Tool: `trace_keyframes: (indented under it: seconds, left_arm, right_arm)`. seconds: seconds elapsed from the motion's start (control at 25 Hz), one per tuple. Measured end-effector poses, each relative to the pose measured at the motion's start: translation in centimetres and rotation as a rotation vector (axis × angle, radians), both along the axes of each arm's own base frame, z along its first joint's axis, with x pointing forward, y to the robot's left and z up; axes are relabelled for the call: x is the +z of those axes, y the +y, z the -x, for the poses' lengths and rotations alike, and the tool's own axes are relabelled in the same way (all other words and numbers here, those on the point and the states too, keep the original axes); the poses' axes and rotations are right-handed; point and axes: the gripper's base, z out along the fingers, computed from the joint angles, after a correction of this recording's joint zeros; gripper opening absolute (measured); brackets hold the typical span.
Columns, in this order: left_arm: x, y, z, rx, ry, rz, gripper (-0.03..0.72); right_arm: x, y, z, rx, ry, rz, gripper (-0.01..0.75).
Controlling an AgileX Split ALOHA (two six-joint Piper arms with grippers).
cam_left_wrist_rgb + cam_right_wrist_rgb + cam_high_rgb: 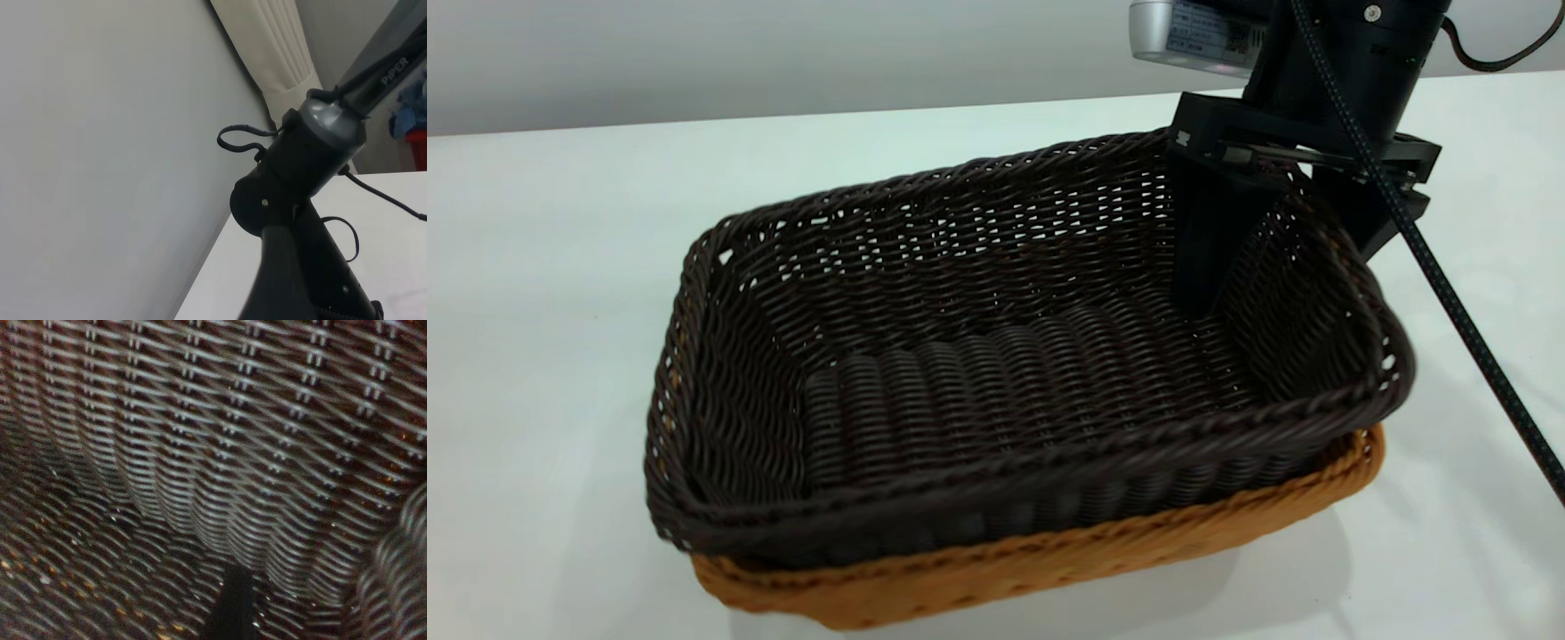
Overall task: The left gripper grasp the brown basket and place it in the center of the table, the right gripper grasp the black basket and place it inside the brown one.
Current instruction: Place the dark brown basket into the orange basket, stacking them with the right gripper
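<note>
The black basket [996, 373] sits nested inside the brown basket [1049, 560] on the white table [543, 267]. Only the brown basket's rim and lower wall show beneath it. My right gripper [1285, 276] comes down from above at the black basket's far right end. One finger [1209, 240] is inside the basket and the other [1369, 213] is outside. The fingers stand wide apart, straddling the wall. The right wrist view shows the dark weave [200, 453] and one finger tip [233, 607]. My left gripper [287, 280] is a blurred dark bulk, raised and facing a wall.
A braided black cable [1449, 284] hangs from the right arm across the table's right side. The right arm's joint [313, 153] and a curtain [273, 47] show in the left wrist view. Bare tabletop surrounds the baskets.
</note>
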Motion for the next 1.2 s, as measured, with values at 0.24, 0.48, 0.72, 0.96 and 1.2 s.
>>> trace_keyframes:
  seconds: [0.24, 0.48, 0.72, 0.96, 1.2]
  left_arm:
    - [0.0, 0.0, 0.0, 0.0, 0.0, 0.0, 0.47]
    - [0.0, 0.0, 0.0, 0.0, 0.0, 0.0, 0.47]
    - [0.0, 0.0, 0.0, 0.0, 0.001, 0.001, 0.47]
    - [0.0, 0.0, 0.0, 0.0, 0.002, 0.001, 0.47]
    - [0.0, 0.0, 0.0, 0.0, 0.002, 0.001, 0.47]
  right_arm:
    - [0.0, -0.1, 0.0, 0.005, 0.004, 0.007, 0.686]
    - [0.4, 0.0, -0.1, 0.001, 0.028, 0.008, 0.689]
    - [1.7, 0.4, -1.2, -0.022, -0.024, -0.013, 0.692]
    - [1.5, -0.4, -1.3, 0.006, -0.042, 0.065, 0.693]
    - [3.0, -0.2, -2.2, 0.008, -0.101, 0.056, 0.693]
